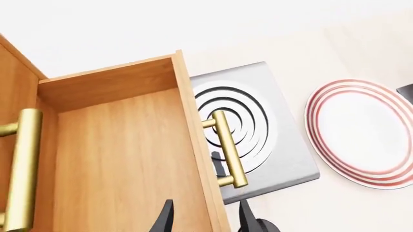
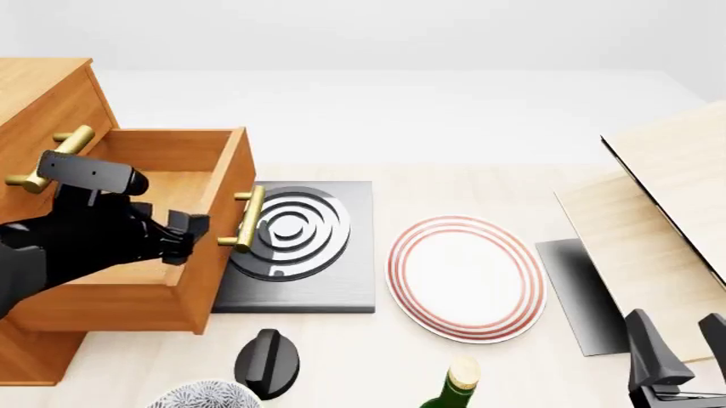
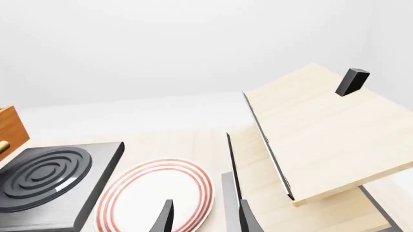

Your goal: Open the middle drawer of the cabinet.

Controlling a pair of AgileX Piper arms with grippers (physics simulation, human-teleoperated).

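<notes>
The orange-brown cabinet point(image 2: 46, 93) stands at the table's left. Its middle drawer point(image 2: 223, 255) is pulled well out, showing a bare wooden inside point(image 1: 123, 159). The drawer's brass bar handle point(image 2: 244, 219) point(image 1: 227, 147) hangs over the hot plate. My left gripper point(image 2: 187, 234) point(image 1: 205, 220) hovers above the drawer's front board, open, one finger on each side of the board's top edge, a little in front of the handle and not touching it. The top drawer's handle point(image 2: 51, 157) is beside the left arm. My right gripper point(image 2: 678, 344) point(image 3: 203, 217) is open at the front right, holding nothing.
A dark hot plate with ring burner point(image 2: 295, 229) lies under the drawer's front. A red-ringed white plate point(image 2: 465, 276) sits mid-table. Pale slanted boards point(image 2: 669, 195) rise at the right. A black knob-like object point(image 2: 269, 361), a bottle point(image 2: 454, 387) and a bowl point(image 2: 204, 397) line the front edge.
</notes>
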